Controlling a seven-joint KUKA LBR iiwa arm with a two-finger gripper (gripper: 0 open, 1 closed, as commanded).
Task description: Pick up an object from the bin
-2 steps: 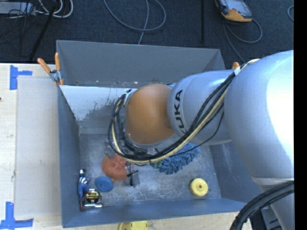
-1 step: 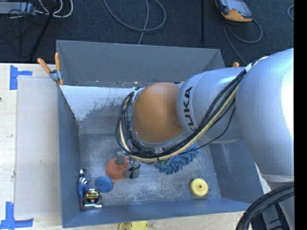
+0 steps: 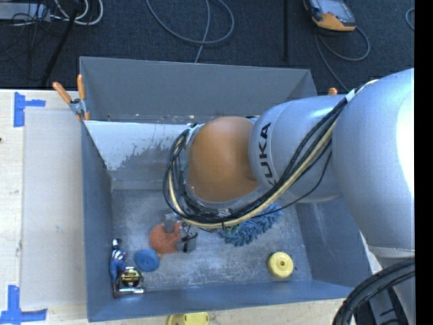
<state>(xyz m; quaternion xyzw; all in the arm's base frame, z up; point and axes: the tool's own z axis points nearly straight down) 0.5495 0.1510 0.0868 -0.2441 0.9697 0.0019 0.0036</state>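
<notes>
Bin [image 3: 96,202]: grey metal, sloped walls, flat speckled floor.

Open room: bare floor along the front between the blue disc [image 3: 146,260] and the yellow ring-shaped piece [image 3: 281,264]; bare floor also between the orange lump [image 3: 160,238] and the left wall. A small yellow-and-black case [image 3: 128,280] occupies the front-left corner, against the wall.

Gripper [image 3: 181,235]: low over the floor, left of centre, under the arm's orange cover [image 3: 218,158]; whether the pincer is apart or together cannot be told.

Task's thing: the orange lump, rounded, matte, just beside the gripper on its left. A shaggy blue cloth [image 3: 252,230] lies to the right, partly under the arm.
</notes>
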